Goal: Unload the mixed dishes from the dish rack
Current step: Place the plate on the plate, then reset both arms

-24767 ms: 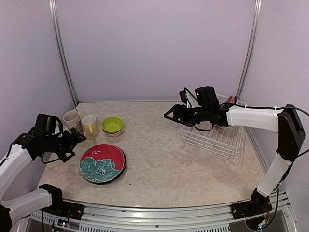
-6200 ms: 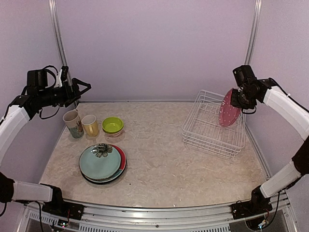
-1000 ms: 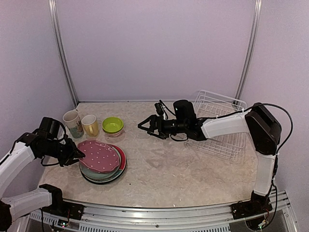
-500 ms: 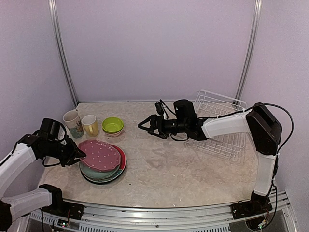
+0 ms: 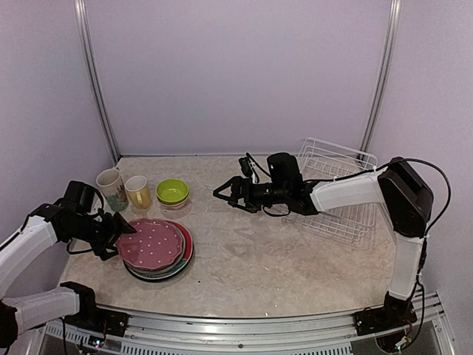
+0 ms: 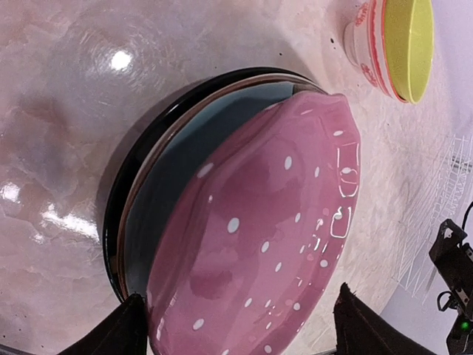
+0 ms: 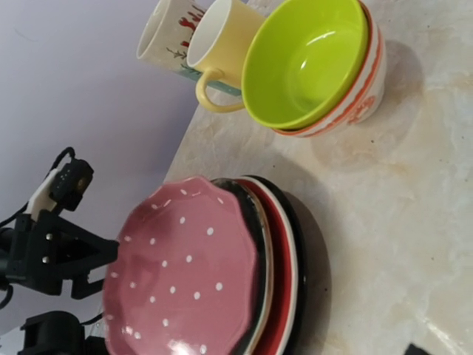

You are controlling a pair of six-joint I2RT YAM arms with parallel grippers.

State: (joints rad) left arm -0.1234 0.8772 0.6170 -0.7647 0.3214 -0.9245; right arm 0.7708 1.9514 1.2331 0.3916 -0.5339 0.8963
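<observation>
While flanking pink dotted plate (image 5: 151,242) atop plate stack (image 5: 185,251), holds left gripper (image 5: 122,235) spread wide; hovers right gripper (image 5: 220,195), jaws apart, above table (image 5: 259,259).

You're in a robotics lab test cell, not a kitchen. Marble-look table (image 5: 251,259) is boxed in by plain lilac panels (image 5: 236,74) behind it & on both sides. Alu posts (image 5: 92,81) stand at its back corners, alu rail (image 5: 244,325) runs along its near edge w/ robot arm bases (image 5: 384,319) bolted there. Only household bits on the table: dishes (image 5: 155,248), dish rack (image 5: 336,200).
</observation>
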